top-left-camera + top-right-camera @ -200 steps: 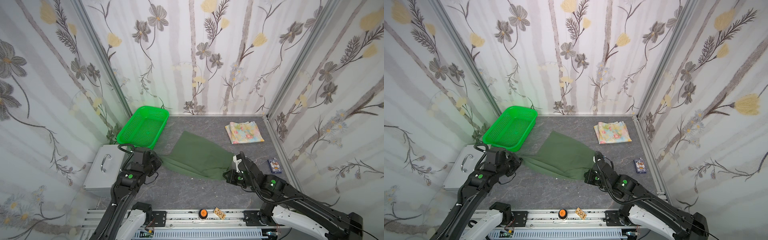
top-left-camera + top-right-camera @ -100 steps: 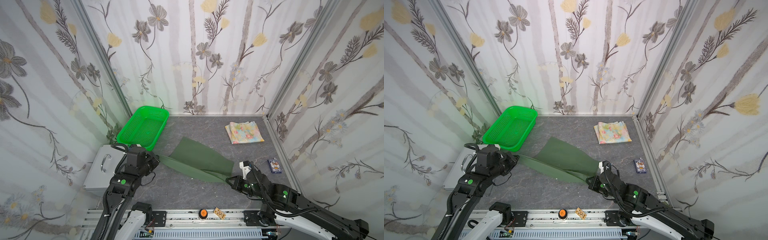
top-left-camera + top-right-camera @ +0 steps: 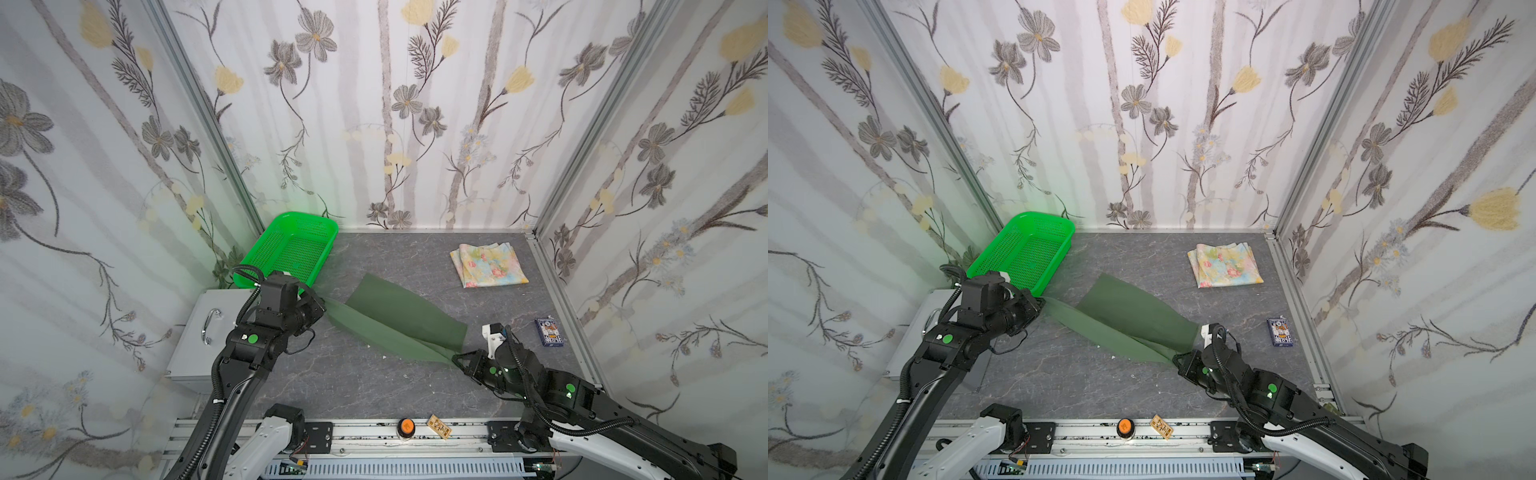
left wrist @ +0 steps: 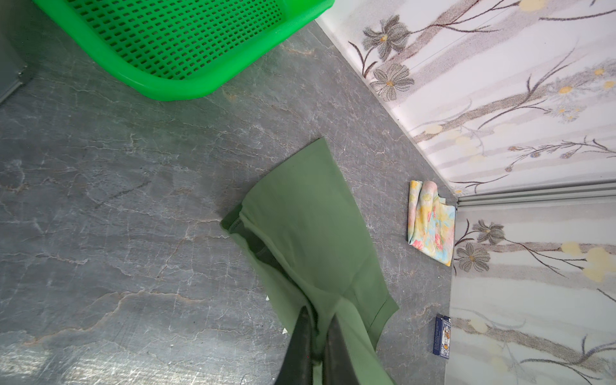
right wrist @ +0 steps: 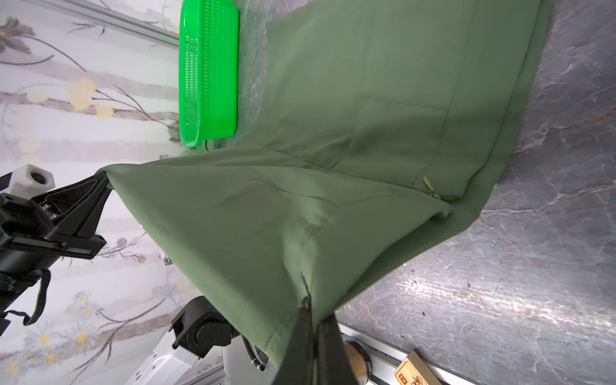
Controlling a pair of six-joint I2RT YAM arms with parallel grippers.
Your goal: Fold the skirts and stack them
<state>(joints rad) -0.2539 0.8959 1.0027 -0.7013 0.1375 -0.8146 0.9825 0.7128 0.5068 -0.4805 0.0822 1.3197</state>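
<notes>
Basket: bright green plastic mesh basket (image 3: 291, 249), far left corner, just behind the left arm; likely snag on any backward swing of cloth.
Left arm: left gripper (image 4: 319, 316) pressed together on one corner of the dark olive green cloth skirt (image 3: 399, 320), raised off the grey stone-patterned tabletop (image 3: 353, 386).
Olive skirt: stretched between both arms mid-table, near edge lifted, far part lying flat; sagging middle, hence risk of a crooked fold from uneven pull or unequal height.
Right arm: right gripper (image 5: 315, 310) pinched tight on the opposite corner, only a thin bite of hem in the jaws; possible slip under tension, dropping that side in a heap.
Floral skirt: pastel yellow-blue cloth skirt with pink flowers (image 3: 488, 264), folded, far right by the back wall, well apart from the olive one; stacking not yet done.
Card pack: small blue box (image 3: 548, 331), right edge, near the right arm; possible knock on a wide sweep.
</notes>
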